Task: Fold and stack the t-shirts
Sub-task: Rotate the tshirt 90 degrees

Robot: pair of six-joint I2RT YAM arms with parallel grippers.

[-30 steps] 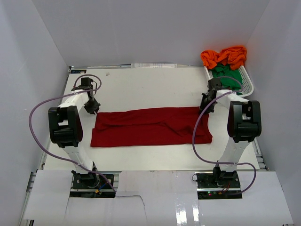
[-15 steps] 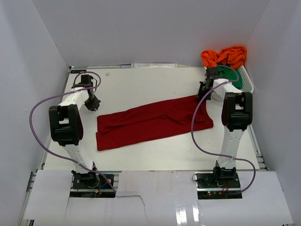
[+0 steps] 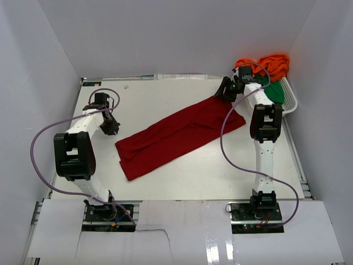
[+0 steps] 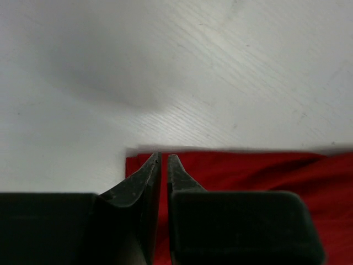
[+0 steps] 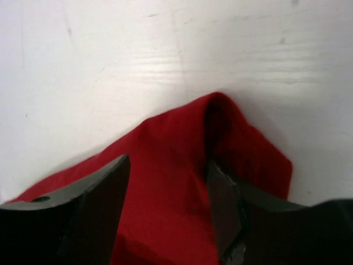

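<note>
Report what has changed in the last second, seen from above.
The right gripper, now letting go of the dark red fabric t-shirt, moved farther from its base, dragging that end along. The shirt swung from straight across to diagonal. The left gripper, the white plastic lattice basket, the bright orange shirt and the green shirt stayed put.

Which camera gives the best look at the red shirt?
The top view: the whole red shirt lies slantwise on the table. The left wrist shows just one edge; the right wrist, a bunched end between its fingers.
</note>
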